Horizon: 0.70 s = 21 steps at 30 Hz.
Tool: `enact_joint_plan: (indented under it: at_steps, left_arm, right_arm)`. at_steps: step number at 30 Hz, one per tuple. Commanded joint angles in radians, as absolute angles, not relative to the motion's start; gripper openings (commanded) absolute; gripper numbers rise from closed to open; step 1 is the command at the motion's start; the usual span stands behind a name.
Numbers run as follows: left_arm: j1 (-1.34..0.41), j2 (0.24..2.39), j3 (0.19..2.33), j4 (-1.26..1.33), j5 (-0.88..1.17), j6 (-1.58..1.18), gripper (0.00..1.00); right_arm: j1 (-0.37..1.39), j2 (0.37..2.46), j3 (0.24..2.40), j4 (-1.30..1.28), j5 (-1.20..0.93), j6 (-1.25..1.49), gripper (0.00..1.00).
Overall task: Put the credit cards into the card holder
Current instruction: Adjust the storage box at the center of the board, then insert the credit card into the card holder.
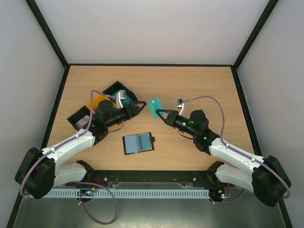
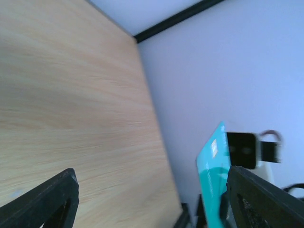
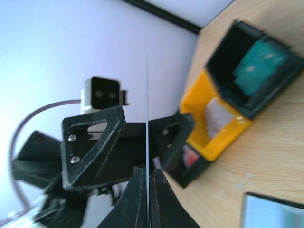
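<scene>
The right gripper [image 1: 162, 113] pinched the teal card [image 1: 155, 106] by one edge. The left gripper [image 1: 142, 105] had its fingers apart, just beside it. The card looked thin, light, stiff and slippy.

Light wooden table [image 1: 199, 80] enclosed by plain white walls [image 1: 152, 28].

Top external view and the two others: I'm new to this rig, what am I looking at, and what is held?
The top view looks down on two robot arms bolted at the near edge: left arm, right arm. The other two pictures come from a camera on each wrist, looking past that arm's own jaws. On the table lie an open black card holder and a row of black and yellow trays. The right arm's jaws are shut on a teal card, seen edge-on in its own wrist view. The left arm's jaws stand wide open facing it, holding nothing.
</scene>
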State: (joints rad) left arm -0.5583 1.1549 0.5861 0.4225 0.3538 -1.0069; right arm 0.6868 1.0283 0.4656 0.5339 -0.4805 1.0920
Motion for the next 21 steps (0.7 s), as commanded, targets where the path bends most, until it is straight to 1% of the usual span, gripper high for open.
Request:
enact_joint_plan:
  at_steps: [1, 2, 5, 7, 9, 12, 13, 14, 16, 17, 18, 19, 21]
  left_arm:
    - [-0.563, 1.180, 0.575, 0.727, 0.507, -1.156, 0.83]
    - [-0.564, 1.192, 0.567, 0.769, 0.527, -1.175, 0.80]
    - [-0.565, 1.216, 0.531, 0.944, 0.566, -1.262, 0.57]
    - [-0.567, 1.238, 0.515, 1.031, 0.590, -1.302, 0.38]
    - [-0.574, 1.251, 0.502, 1.089, 0.607, -1.324, 0.23]
    - [-0.586, 1.253, 0.494, 1.108, 0.623, -1.322, 0.05]
    - [-0.588, 1.248, 0.492, 1.102, 0.623, -1.315, 0.03]
    - [-0.589, 1.240, 0.491, 1.088, 0.624, -1.304, 0.03]
    - [-0.589, 1.219, 0.501, 1.040, 0.637, -1.260, 0.02]
    - [-0.589, 1.206, 0.512, 0.997, 0.651, -1.230, 0.02]
    - [-0.589, 1.192, 0.524, 0.942, 0.670, -1.187, 0.02]
    - [-0.588, 1.178, 0.538, 0.890, 0.693, -1.146, 0.02]
    - [-0.585, 1.146, 0.556, 0.773, 0.735, -1.079, 0.02]
  right_arm:
    - [0.684, 1.054, 0.500, 0.770, -0.660, 1.238, 0.03]
    - [0.683, 1.054, 0.501, 0.779, -0.680, 1.248, 0.03]
    - [0.684, 1.049, 0.502, 0.782, -0.708, 1.267, 0.03]
    - [0.683, 1.045, 0.500, 0.777, -0.718, 1.275, 0.03]
    - [0.684, 1.038, 0.492, 0.765, -0.719, 1.276, 0.03]
    - [0.684, 1.030, 0.484, 0.747, -0.715, 1.270, 0.03]
    - [0.684, 1.026, 0.485, 0.739, -0.714, 1.263, 0.05]
    - [0.684, 1.021, 0.486, 0.727, -0.715, 1.254, 0.12]
    - [0.683, 1.003, 0.502, 0.650, -0.710, 1.196, 0.37]
    - [0.683, 0.991, 0.517, 0.587, -0.704, 1.147, 0.46]
    - [0.679, 0.980, 0.536, 0.477, -0.695, 1.060, 0.52]
    - [0.672, 0.972, 0.561, 0.390, -0.685, 0.984, 0.55]
    - [0.658, 0.970, 0.613, 0.255, -0.673, 0.856, 0.54]
